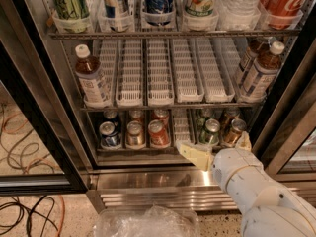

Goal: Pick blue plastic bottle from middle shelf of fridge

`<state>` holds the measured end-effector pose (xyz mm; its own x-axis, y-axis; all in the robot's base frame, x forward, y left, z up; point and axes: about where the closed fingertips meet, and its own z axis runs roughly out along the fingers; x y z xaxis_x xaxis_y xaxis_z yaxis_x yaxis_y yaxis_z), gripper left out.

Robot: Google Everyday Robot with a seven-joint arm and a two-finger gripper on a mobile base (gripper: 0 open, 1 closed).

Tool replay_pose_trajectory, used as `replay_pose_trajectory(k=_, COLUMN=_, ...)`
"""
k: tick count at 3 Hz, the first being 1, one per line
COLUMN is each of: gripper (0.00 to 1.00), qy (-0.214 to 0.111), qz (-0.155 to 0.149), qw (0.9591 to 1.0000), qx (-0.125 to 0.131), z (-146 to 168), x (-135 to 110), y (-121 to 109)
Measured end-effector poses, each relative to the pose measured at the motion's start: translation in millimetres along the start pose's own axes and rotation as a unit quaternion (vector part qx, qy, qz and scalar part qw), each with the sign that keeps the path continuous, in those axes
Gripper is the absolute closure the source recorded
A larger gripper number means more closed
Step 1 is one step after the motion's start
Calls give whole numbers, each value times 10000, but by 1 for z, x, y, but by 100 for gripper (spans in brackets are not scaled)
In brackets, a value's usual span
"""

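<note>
Cream plastic fingers point(193, 155) mark my gripper point(213, 146), which hangs low in front of the open fridge point(148, 195), level with the row of cans point(158, 133) just behind it. One finger points left. The other shows only as a tip beside the white wrist, so I read the fingers as standing apart, probably wide. Nothing sits between them and they touch nothing I can make out.

The blue plastic bottle point(94, 85) stands upright on the middle shelf point(173, 104), one level above the gripper and well off to its left, at the front of the leftmost lane. A matching bottle point(259, 75) stands above the gripper to its right, with another behind it. The white lane trays point(187, 78) straight above the gripper hold nothing.

Step in hand, as I judge it: the approach, with no grasp begun. The next move calls for raising the gripper from can level to the middle shelf, swinging it across to the chosen bottle, and bringing the spread fingers in around the label below the white cap. I would watch the shelf's front wire on the way up, and the door frame if I go for the right-hand bottle. A crumpled plastic bag point(148, 223) lies on the floor below the gripper.
</note>
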<state>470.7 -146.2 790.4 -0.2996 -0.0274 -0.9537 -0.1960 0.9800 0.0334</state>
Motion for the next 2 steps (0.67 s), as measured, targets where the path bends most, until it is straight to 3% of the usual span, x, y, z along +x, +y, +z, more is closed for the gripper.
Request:
replay_pose_trajectory(k=1, gripper=0, qy=-289, qz=32, qw=9996, qx=64, z=2, x=-5, y=1)
replay_pose_trajectory(k=2, gripper=0, qy=-372, qz=-5, qw=9993, qx=-93, z=21, x=38, y=26)
